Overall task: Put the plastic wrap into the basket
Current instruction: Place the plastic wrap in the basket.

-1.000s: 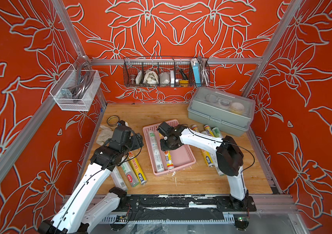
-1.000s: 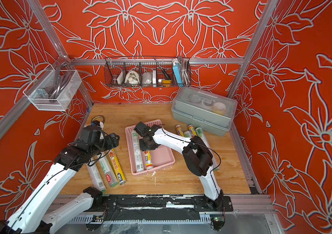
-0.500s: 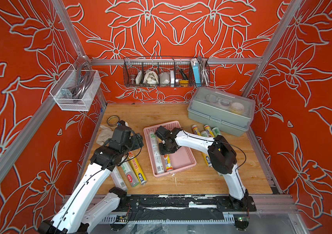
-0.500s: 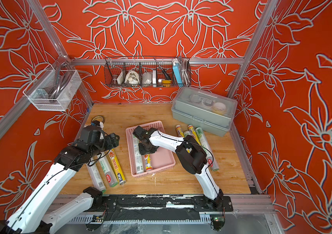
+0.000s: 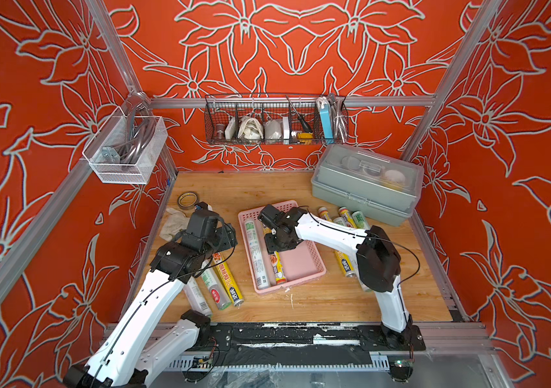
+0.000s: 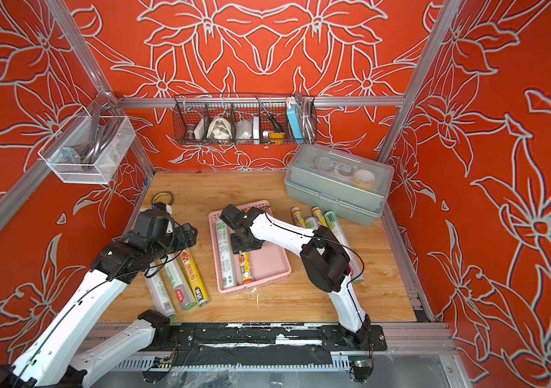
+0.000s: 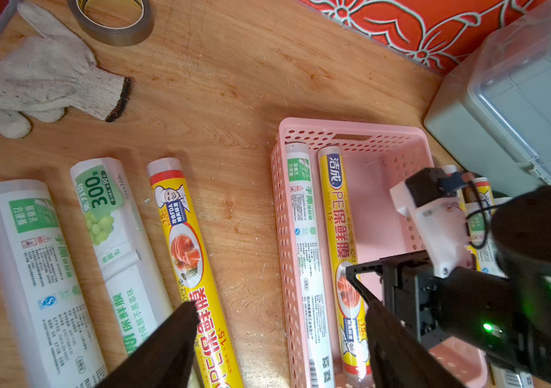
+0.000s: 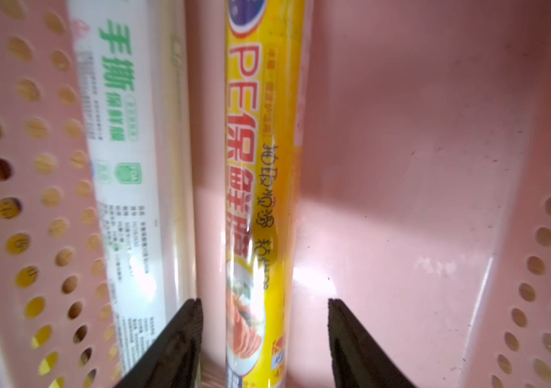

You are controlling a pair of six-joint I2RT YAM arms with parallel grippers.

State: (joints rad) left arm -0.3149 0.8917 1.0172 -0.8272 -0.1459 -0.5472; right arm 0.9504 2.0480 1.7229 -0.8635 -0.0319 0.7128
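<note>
Right gripper (image 8: 264, 302) straddles yellow roll (image 8: 260, 151) in basket (image 8: 435, 168).

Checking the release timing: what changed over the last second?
The right gripper opened, letting go of the yellow roll, which now lies in the pink basket beside the white-green roll. The left gripper, open above the loose rolls, and everything else stayed put.

Plastic wrap rolls (image 5: 344, 263) half hidden beneath the right arm (image 5: 327, 231)
</note>
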